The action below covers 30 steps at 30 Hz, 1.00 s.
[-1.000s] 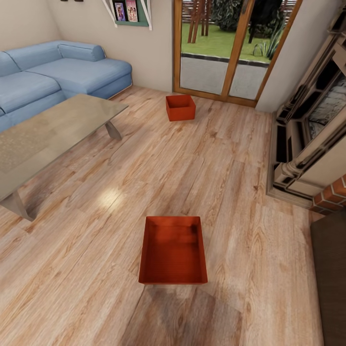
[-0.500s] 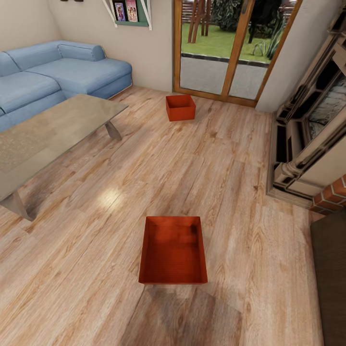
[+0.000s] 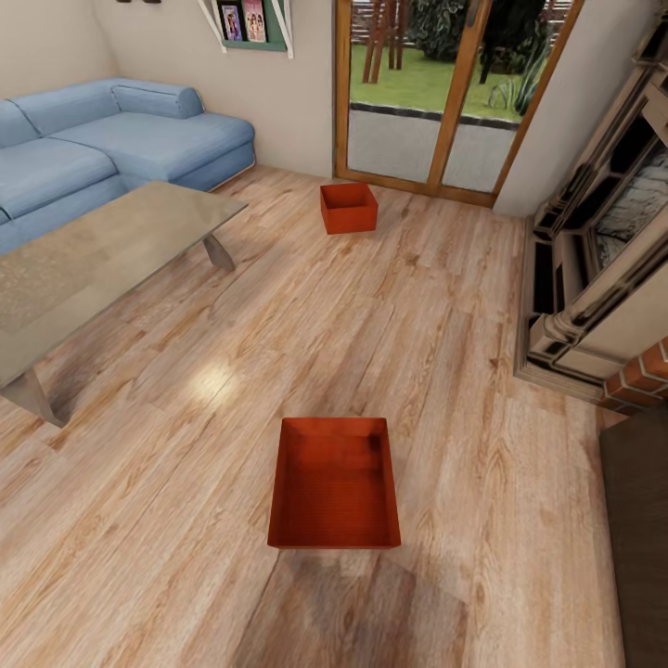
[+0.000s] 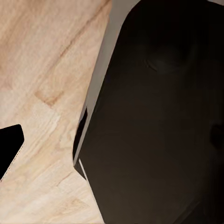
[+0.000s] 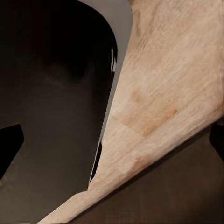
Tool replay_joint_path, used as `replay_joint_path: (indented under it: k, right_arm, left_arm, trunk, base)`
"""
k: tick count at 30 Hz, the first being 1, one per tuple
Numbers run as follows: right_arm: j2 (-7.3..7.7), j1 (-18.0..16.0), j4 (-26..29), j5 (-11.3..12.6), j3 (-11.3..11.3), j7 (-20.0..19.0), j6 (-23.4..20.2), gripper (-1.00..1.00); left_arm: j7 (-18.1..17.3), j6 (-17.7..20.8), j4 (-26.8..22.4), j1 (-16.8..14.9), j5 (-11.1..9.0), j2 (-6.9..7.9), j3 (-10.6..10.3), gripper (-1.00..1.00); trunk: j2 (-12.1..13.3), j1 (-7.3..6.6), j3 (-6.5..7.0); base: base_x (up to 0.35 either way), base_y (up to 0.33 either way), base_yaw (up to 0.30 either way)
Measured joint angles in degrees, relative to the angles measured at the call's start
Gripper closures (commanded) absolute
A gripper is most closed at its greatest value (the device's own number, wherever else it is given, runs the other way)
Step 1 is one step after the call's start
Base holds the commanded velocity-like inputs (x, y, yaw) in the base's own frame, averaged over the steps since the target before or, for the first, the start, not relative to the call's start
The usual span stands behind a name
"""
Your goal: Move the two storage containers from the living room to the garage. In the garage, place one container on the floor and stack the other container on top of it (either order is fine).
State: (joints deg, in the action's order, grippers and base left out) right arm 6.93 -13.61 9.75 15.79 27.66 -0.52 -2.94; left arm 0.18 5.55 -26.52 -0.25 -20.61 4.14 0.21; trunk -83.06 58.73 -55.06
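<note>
Bins first: your nearer red-orange storage container (image 3: 335, 482) sits open-topped on the light wood plank floor (image 3: 445, 306), the farther container (image 3: 349, 207) near the wood-framed glass doors (image 3: 436, 93). Your wrist cameras show dark robot bodywork (image 4: 158, 121) above planks. You cannot tell either gripper's opening.

Sofa (image 3: 111, 139) ran off the left edge, and so did the near end of the coffee table (image 3: 83, 269). Fireplace (image 3: 603, 269) got cut by the right edge, the glass doors (image 3: 445, 93) by the top. Photos on the wall shelf (image 3: 243, 23) were too small to read. In both wrist views a dark bulk (image 4: 158, 116) blocked most of the wood floor (image 5: 158, 93), couldn't tell what it was.
</note>
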Motion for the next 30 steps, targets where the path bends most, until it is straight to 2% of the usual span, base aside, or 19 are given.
replay_joint_path:
  k: [2,5,8,13,14,16,18,19,21,22,23,24,28,29,30]
  right_arm:
    - [-0.03,-1.45,0.11,0.03,-0.02,0.18,-0.45,-1.0]
    - [-0.14,-5.47,0.26,0.04,-0.15,1.12,-1.04,-1.0]
    - [-0.31,-8.2,0.29,0.12,-0.2,2.14,-1.17,-1.0]
    - [-0.97,-14.0,0.35,0.15,-0.43,4.99,-1.24,-1.0]
    - [-1.38,-16.26,1.2,0.12,-0.43,5.78,-1.61,-1.0]
    - [-1.72,-18.34,2.98,0.16,-0.49,6.18,-2.26,-1.0]
    - [-2.1,-21.67,6.23,0.16,-0.72,6.65,-4.15,-1.0]
    - [-2.12,-22.35,6.53,0.24,-0.98,6.71,-4.47,-1.0]
    - [-2.22,-24.45,7.09,0.68,-2.11,6.85,-5.1,-1.0]
    - [-3.55,-27.62,7.44,1.8,-4.49,7.08,-5.46,-1.0]
    - [-3.97,-32.05,7.62,1.73,-4.97,7.12,-5.5,-1.0]
    - [-4.28,-32.37,7.63,1.84,-5.43,7.14,-5.52,-1.0]
    - [-5.4,-34.97,7.66,1.99,-7.61,7.17,-5.05,-1.0]
    - [-5.88,-35.64,7.61,2.45,-10.21,7.18,-4.52,-1.0]
    - [-5.98,-35.75,7.57,2.74,-11.06,7.16,-4.25,-1.0]
  left_arm:
    - [-0.01,2.26,-1.96,-0.02,0.01,0.42,0.01,-1.0]
    - [0.06,6.5,-5.7,-0.36,0.01,1.13,0.05,-1.0]
    - [0.1,7.54,-6.7,-1.57,0.01,1.26,0.08,-1.0]
    - [0.04,8.16,-7.18,-6.37,-0.06,1.29,0.11,-1.0]
    - [0.0,8.21,-7.21,-8.94,-0.04,1.29,0.1,-1.0]
    - [-0.02,8.32,-7.22,-12.5,-0.08,1.23,0.1,-1.0]
    - [-0.03,9.88,-7.2,-19.87,-0.4,0.73,0.12,-1.0]
    - [-0.04,10.33,-7.21,-20.51,-0.46,0.55,0.13,-1.0]
    - [-0.09,11.38,-7.28,-23.4,-0.61,-0.13,0.13,-1.0]
    - [-0.18,12.44,-7.04,-26.89,-0.72,-3.24,0.12,-1.0]
    - [-0.2,12.57,-6.75,-33.26,-0.8,-5.09,0.08,-1.0]
    - [-0.21,12.65,-6.55,-35.18,-0.66,-6.02,0.05,-1.0]
    - [-0.21,12.74,-6.36,-38.62,-0.28,-8.04,-0.23,-1.0]
    - [-0.2,12.48,-6.32,-39.58,-0.13,-8.64,-0.32,-1.0]
    - [-0.19,12.37,-6.27,-39.75,-0.08,-8.73,-0.33,-1.0]
  trunk:
    - [0.0,0.0,-0.01]
    - [0.0,0.0,0.0]
    - [0.0,0.0,0.0]
    - [0.0,0.0,0.0]
    - [0.0,0.0,0.0]
    - [0.0,0.0,0.01]
    - [0.0,0.0,0.01]
    - [0.0,0.0,0.0]
    - [0.0,0.0,0.0]
    - [0.0,0.0,-0.02]
    - [0.0,0.0,0.01]
    - [0.0,0.0,0.01]
    - [0.0,0.0,0.0]
    - [0.0,0.0,0.0]
    - [0.0,0.0,0.0]
  base:
    - [0.0,0.0,0.0]
    - [0.0,0.0,0.0]
    - [0.0,0.0,0.0]
    - [0.0,0.0,0.0]
    - [0.0,0.0,0.0]
    - [0.0,0.0,0.0]
    - [0.0,0.0,0.0]
    - [0.0,0.0,0.0]
    - [0.0,0.0,0.0]
    - [0.0,0.0,0.0]
    - [0.0,0.0,0.0]
    - [0.0,0.0,0.0]
    - [0.0,0.0,0.0]
    - [0.0,0.0,0.0]
    - [0.0,0.0,0.0]
